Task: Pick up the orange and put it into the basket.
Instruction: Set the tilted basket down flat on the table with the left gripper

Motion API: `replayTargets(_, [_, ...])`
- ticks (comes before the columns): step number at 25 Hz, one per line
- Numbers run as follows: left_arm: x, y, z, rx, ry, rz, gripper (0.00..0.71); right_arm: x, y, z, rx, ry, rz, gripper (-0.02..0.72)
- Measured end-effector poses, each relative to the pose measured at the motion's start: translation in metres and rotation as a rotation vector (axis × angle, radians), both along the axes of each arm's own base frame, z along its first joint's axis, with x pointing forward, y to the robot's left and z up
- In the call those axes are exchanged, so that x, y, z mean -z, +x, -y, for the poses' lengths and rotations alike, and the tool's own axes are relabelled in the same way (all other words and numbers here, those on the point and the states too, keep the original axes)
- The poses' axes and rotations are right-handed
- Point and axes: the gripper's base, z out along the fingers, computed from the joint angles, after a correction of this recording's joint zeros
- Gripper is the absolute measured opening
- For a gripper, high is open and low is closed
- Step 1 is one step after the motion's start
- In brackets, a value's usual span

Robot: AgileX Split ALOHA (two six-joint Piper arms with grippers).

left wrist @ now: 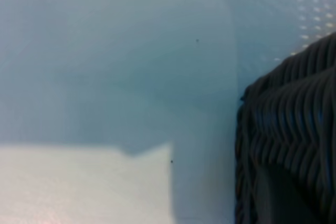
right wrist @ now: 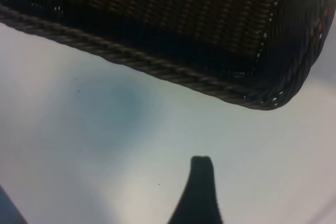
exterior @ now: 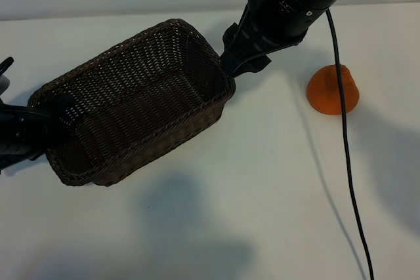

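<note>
Your wicker basket sits left of centre with nothing in it, and the orange rests on the table at right, well apart. The left gripper is at the basket's left rim, jaw state unclear to you; the right gripper, at its upper-right corner, stands open.

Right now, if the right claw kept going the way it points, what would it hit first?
Probably the bare table just outside the basket, beside its braided rim. Its wrist view shows tabletop just past the fingertip, then the basket; depth is hard to judge. The orange lies off to the side.
</note>
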Motion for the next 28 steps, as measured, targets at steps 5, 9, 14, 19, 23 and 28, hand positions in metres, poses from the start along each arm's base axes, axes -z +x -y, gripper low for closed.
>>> replayTargets(5, [-0.006, 0.005, 0.005, 0.089, -0.025, 0.014, 0.151, 0.000, 0.000, 0.000, 0.000, 0.000, -0.001, 0.593])
replayTargets(9, [-0.022, 0.018, 0.012, 0.183, -0.074, 0.061, 0.151, 0.000, 0.000, 0.000, 0.000, 0.000, -0.001, 0.593])
replayTargets(14, [-0.039, 0.030, 0.016, 0.267, -0.104, 0.103, 0.151, 0.000, 0.000, 0.000, -0.001, -0.001, -0.003, 0.593])
replayTargets(19, [-0.055, 0.040, 0.017, 0.349, -0.086, 0.116, 0.151, 0.000, 0.000, 0.000, -0.002, -0.003, -0.005, 0.593])
replayTargets(23, [-0.065, 0.052, 0.013, 0.386, -0.038, 0.100, 0.151, 0.000, 0.000, 0.000, -0.002, -0.003, -0.006, 0.593])
replayTargets(28, [-0.064, 0.072, 0.012, 0.422, -0.027, 0.062, 0.151, 0.000, -0.001, 0.000, -0.002, -0.004, -0.008, 0.593])
